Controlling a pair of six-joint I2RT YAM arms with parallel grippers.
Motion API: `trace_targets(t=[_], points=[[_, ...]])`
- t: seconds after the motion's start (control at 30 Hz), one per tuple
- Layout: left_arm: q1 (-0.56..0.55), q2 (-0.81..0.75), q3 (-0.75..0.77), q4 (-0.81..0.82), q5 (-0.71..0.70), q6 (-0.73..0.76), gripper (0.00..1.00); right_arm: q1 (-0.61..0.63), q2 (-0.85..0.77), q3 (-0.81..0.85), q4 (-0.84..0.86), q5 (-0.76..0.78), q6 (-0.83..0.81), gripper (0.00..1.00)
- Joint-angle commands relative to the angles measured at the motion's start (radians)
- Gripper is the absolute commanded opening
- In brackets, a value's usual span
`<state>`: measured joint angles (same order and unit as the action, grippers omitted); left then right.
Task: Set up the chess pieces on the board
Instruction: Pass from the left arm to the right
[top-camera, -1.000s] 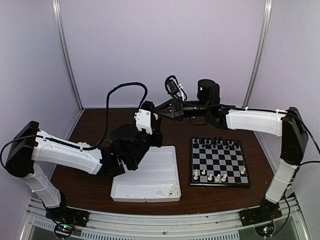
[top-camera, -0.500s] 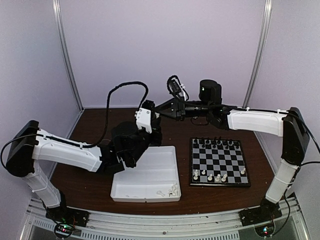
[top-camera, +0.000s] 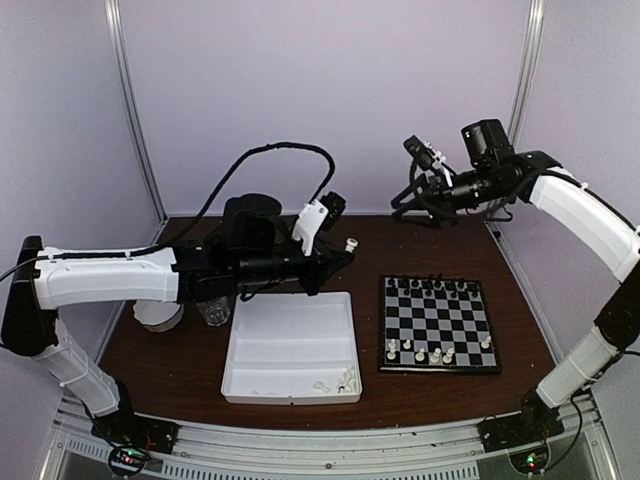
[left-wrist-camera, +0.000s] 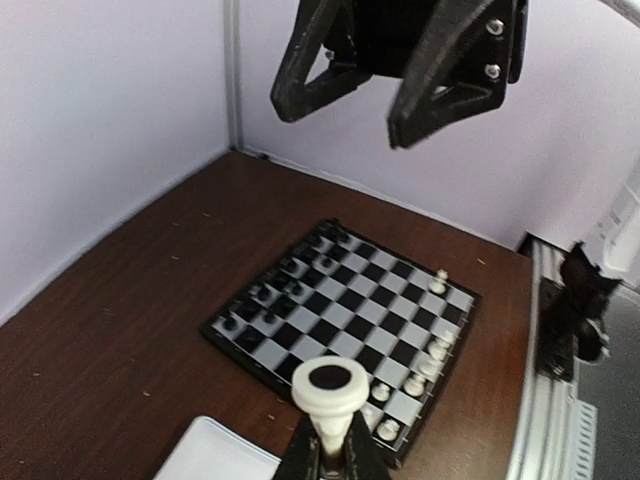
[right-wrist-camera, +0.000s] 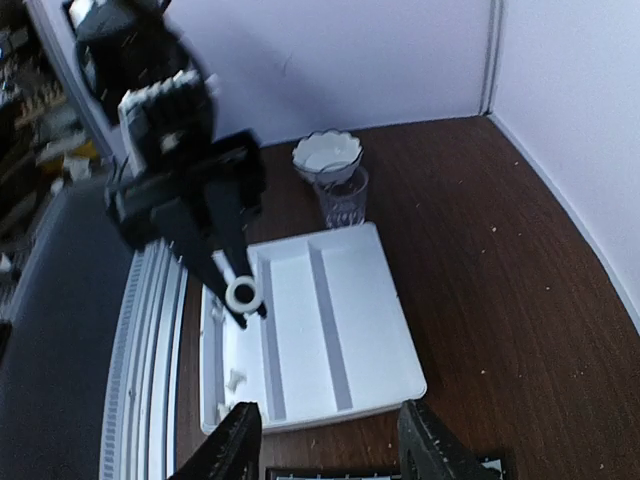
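The white piece (top-camera: 350, 243) now hangs above the far right corner of the tray (top-camera: 290, 340), left of the board (top-camera: 440, 330), pinched in the left gripper (top-camera: 343, 250). The right gripper (right-wrist-camera: 330, 415) has let go and pulled away to the far right, jaws apart and empty. The handover looks done; placement remains.

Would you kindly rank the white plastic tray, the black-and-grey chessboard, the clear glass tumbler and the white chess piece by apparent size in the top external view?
1. white plastic tray
2. black-and-grey chessboard
3. clear glass tumbler, partly hidden
4. white chess piece in the left gripper
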<state>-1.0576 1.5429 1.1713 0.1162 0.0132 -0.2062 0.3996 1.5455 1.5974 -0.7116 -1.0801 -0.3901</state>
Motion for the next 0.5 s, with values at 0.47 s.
trace_targets(t=[0.47], points=[[0.01, 0.14, 0.194, -0.321, 0.753, -0.285, 0.0, 0.431, -0.171, -0.011, -0.572, 0.675, -0.644, 0.48]])
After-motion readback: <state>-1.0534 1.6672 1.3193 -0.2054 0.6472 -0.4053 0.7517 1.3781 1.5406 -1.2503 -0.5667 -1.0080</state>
